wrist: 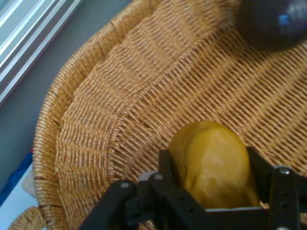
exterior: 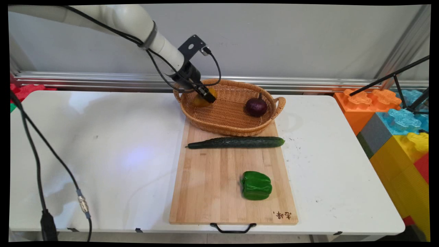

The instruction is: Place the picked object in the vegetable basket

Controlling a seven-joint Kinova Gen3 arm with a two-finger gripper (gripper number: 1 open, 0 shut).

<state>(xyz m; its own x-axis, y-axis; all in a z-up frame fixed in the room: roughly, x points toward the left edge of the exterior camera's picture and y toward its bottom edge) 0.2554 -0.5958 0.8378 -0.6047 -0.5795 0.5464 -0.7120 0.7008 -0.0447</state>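
Note:
My gripper point(exterior: 205, 97) reaches into the left end of a wicker basket point(exterior: 226, 127) and is shut on a yellow-orange fruit point(exterior: 202, 101). In the hand view the yellow-orange fruit point(wrist: 213, 163) sits between the two black fingers point(wrist: 167, 165), just over the basket's woven floor point(wrist: 120, 96). A dark red onion point(exterior: 256, 106) lies at the basket's right end, and the same onion point(wrist: 271, 21) shows at the hand view's top right. Whether the fruit rests on the weave or hangs above it I cannot tell.
The basket stands on the far end of a wooden cutting board point(exterior: 212, 185). A long cucumber point(exterior: 236, 142) lies across the board before the basket, a green bell pepper point(exterior: 256, 185) nearer the front. Coloured foam blocks point(exterior: 394, 116) stand right of the table; black cables point(exterior: 37, 161) hang at left.

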